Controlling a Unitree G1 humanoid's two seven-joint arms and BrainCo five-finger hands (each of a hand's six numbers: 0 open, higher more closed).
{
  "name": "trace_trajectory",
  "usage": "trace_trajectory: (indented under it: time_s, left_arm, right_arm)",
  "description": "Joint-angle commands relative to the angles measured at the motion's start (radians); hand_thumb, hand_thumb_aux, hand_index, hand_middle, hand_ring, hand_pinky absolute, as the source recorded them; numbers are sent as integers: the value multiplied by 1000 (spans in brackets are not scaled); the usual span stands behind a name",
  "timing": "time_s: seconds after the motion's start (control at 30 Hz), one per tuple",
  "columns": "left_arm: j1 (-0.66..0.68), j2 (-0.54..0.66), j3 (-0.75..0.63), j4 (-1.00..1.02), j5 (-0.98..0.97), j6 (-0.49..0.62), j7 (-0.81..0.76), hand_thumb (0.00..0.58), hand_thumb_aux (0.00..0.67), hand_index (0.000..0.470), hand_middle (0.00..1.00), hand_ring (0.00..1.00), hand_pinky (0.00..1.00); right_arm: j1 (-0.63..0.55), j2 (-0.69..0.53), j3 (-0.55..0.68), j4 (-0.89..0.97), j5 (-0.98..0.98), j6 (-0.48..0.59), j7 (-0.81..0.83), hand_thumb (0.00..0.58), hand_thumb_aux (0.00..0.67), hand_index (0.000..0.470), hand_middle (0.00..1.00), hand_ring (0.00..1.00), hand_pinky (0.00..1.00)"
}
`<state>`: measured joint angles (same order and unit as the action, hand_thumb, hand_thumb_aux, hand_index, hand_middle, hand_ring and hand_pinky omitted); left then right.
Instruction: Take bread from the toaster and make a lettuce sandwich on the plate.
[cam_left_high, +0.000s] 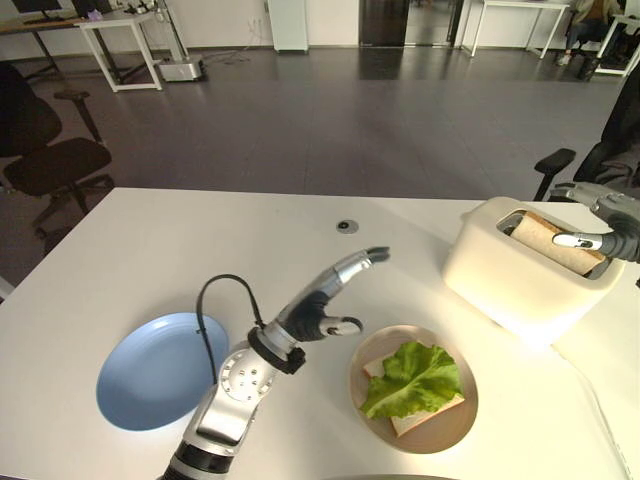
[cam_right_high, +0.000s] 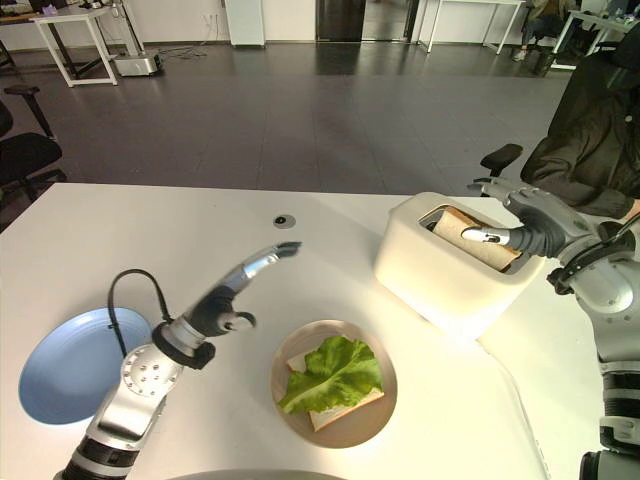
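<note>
Toaster (cam_left_high: 510, 285) is sitting right of the plate (cam_left_high: 460, 425) carrying 1 slice (cam_left_high: 425, 418) plus lettuce (cam_left_high: 415, 378). Your left hand (cam_left_high: 325, 305) is hovering open, empty; right hand (cam_right_high: 540, 228) is at the toaster's bread (cam_left_high: 550, 240), grip unclear. Reaching for bread: you're not tipping the toaster.

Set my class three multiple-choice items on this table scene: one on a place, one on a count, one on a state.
1. Where does the green lettuce leaf lie?
A. in the white toaster
B. on the bare white table
C. on the pale bread slice on the round tan plate

2. How many plates stand on the table?
A. two
B. one
C. four

3. What state is the toaster's slot in?
A. empty
B. holding a toasted bread slice
C. covered by a cloth

Answers: C, the leaf rests on bread on the tan plate; A, a round blue plate and the tan one; B, a slice stands in the slot, at the right robot hand.
</note>
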<state>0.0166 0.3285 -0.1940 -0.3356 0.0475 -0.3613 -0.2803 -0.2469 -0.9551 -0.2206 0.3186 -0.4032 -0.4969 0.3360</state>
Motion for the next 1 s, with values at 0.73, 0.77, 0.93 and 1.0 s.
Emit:
trace_trajectory:
  time_s: [0.73, 0.77, 0.93, 1.0]
  left_arm:
    - [38, 49, 216, 17, -126, -9, -71, 0, 0, 0, 0, 0, 0]
    - [40, 52, 223, 9, -126, -16, -73, 0, 0, 0, 0, 0, 0]
    - [45, 71, 225, -28, -100, -109, -99, 0, 0, 0, 0, 0, 0]
    - [54, 76, 231, -65, -95, -171, -108, 0, 0, 0, 0, 0, 0]
  right_arm:
    - [-102, -57, -179, -9, 628, 280, 318, 580, 670, 470, 0, 0, 0]
    - [-117, -65, -190, -27, 676, 307, 363, 580, 670, 470, 0, 0, 0]
    - [-123, -36, -113, -208, 841, 400, 569, 580, 670, 470, 0, 0, 0]
    - [-106, -2, 1, -295, 841, 397, 662, 580, 670, 470, 0, 0, 0]
